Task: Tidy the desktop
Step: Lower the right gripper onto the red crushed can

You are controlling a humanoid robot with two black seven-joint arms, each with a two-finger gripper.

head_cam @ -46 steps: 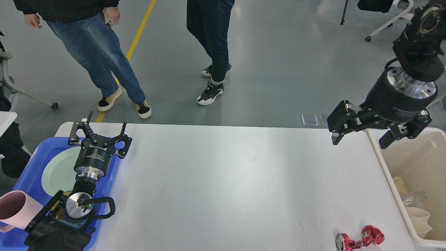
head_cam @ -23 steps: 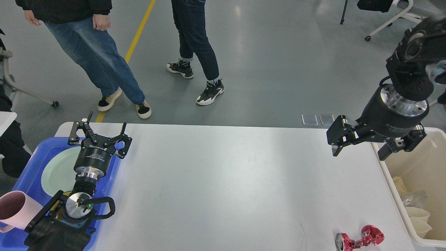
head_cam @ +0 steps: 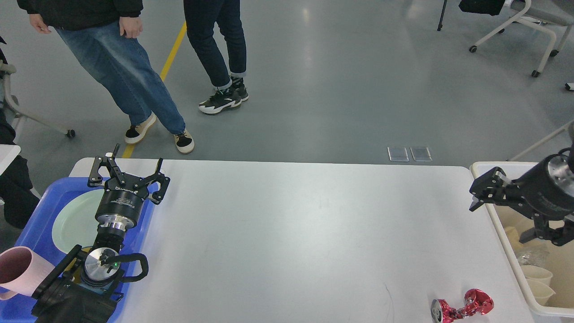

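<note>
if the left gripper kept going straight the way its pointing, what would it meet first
Probably nothing on the table: the open left gripper points past the blue tray toward the desktop far edge, then floor. Depth is unclear.

pink cup [head_cam: 18,271] cut by left edge | blue tray [head_cam: 40,211] partly under left arm, cut at near-left corner | two bystanders (legs only) cut by far edge | cream bin [head_cam: 502,215] runs off right

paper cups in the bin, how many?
2 visible: white paper cups, one stacked behind the other, near corner of the cream-white plastic bin. More may be hidden below frame.
</note>
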